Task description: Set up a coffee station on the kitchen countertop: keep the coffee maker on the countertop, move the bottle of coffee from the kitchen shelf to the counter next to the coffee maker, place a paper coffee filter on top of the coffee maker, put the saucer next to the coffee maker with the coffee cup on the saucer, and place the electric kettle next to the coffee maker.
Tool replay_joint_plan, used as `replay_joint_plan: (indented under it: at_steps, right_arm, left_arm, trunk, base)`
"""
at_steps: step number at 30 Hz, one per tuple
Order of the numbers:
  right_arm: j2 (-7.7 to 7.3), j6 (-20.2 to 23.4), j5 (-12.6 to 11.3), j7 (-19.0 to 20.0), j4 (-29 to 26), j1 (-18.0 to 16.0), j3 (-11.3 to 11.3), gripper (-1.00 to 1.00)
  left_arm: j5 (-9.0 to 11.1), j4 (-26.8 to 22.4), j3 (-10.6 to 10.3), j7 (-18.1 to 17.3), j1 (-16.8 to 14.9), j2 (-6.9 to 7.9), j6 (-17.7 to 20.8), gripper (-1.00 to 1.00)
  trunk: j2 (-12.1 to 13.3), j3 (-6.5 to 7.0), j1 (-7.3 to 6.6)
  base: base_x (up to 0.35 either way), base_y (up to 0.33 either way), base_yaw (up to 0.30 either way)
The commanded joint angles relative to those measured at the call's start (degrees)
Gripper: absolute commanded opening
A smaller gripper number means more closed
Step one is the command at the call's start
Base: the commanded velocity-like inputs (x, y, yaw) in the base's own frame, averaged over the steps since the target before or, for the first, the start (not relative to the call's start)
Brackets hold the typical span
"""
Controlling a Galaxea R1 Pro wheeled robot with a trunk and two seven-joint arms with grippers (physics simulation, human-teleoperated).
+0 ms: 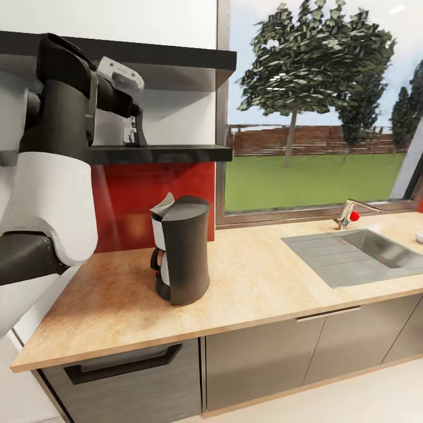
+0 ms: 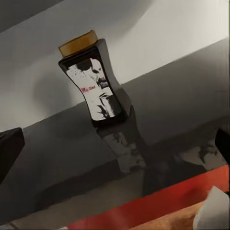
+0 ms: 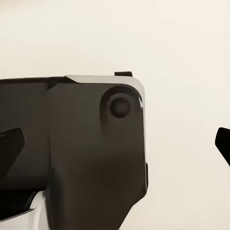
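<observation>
- Head view: coffee maker [image 1: 181, 249] upright on the wooden countertop [image 1: 258, 282], long axis vertical, dark back panel turned toward the camera, white paper filter [image 1: 163, 205] poking up at its top on the wall side.
- Left arm raised above and to the wall side of the coffee maker, left gripper [image 1: 134, 130] reaching in over the dark shelf [image 1: 176, 154]; fingers dark against the wall, spread not readable here.
- Sink [image 1: 358, 254] set into the countertop well away from the coffee maker toward the window, faucet [image 1: 348, 215] with a red knob behind it. Basin contents not discernible.
- Left wrist view: bottle of coffee [image 2: 93, 80], barely readable from the head camera, plain here: standing on the shelf [image 2: 182, 110] against the white wall, long axis upright relative to the shelf, amber lid on top, printed label facing the camera, reflection on the glossy shelf below it.
- Dark fingertips [image 2: 9, 148] at both edges of the frame, wide apart, nothing between them; bottle ahead, untouched.
- Red backsplash and a white corner, perhaps the filter, below the shelf edge.
- Right wrist view: dark and white robot body part [image 3: 91, 148] close up against a pale wall; right gripper's fingertips [image 3: 223, 143] at opposite edges, spread, grasping nothing.
</observation>
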Motion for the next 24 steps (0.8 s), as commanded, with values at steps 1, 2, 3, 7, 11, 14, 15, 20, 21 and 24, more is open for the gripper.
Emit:
replay_joint_plan:
  at_steps: [1,2,3,7,11,14,15,20,21,24]
  right_arm:
    - [0.02,-0.2,0.0,0.0,0.1,0.0,-0.3,1.0]
    - [0.02,-0.2,0.0,0.1,0.1,0.0,-0.3,1.0]
    - [0.02,-0.2,0.0,0.0,0.1,0.0,-0.3,1.0]
    - [0.02,-0.2,0.0,0.0,0.1,0.0,-0.3,1.0]
    - [-0.03,-0.2,0.0,0.0,0.0,0.0,-0.3,1.0]
    - [-0.05,-0.2,0.0,-0.1,0.1,0.0,-0.4,1.0]
    - [-0.06,-0.2,0.0,-0.1,0.1,0.0,-0.4,1.0]
    - [-0.06,-0.2,0.0,-0.1,0.1,0.0,-0.3,1.0]
    - [-0.06,-0.2,0.0,-0.1,0.1,0.0,-0.3,1.0]
    - [-0.06,-0.2,0.0,-0.1,0.1,0.0,-0.3,1.0]
  left_arm:
    - [-0.6,0.0,0.2,1.5,-0.1,-0.58,0.1,1.0]
    - [-0.6,0.1,0.2,2.6,-0.3,-0.85,0.2,1.0]
    - [-1.6,0.1,0.2,3.3,-0.3,-1.09,0.3,1.0]
    - [-4.0,-0.1,0.5,3.7,-0.2,-1.55,0.4,1.0]
    - [-4.8,0.1,2.7,3.7,0.2,-1.76,0.5,1.0]
    - [-4.9,0.2,3.7,3.7,0.8,-1.81,0.5,1.0]
    - [-4.9,0.1,3.9,3.6,1.2,-1.84,0.4,1.0]
    - [-4.8,-0.5,4.2,3.6,2.6,-2.17,0.4,1.0]
    - [-4.8,-0.6,4.2,3.6,2.8,-2.27,0.4,1.0]
    - [-4.7,-0.6,4.1,3.6,3.0,-2.34,0.3,1.0]
  trunk:
    - [0.0,-0.03,0.02]
    - [0.0,-0.03,0.02]
    - [0.0,-0.03,0.02]
    - [0.0,-0.03,0.02]
    - [0.0,-0.03,0.02]
    - [0.0,-0.03,0.02]
    - [0.0,-0.03,0.02]
    - [0.0,-0.03,0.02]
    - [0.0,-0.03,0.02]
    - [0.0,-0.03,0.02]
  base:
    - [0.0,0.0,0.0]
    - [0.0,0.0,0.0]
    - [0.0,0.0,0.0]
    - [0.0,0.0,0.0]
    - [0.0,0.0,0.0]
    - [0.0,0.0,0.0]
    - [0.0,0.0,0.0]
    - [0.0,0.0,0.0]
    - [0.0,0.0,0.0]
    - [0.0,0.0,0.0]
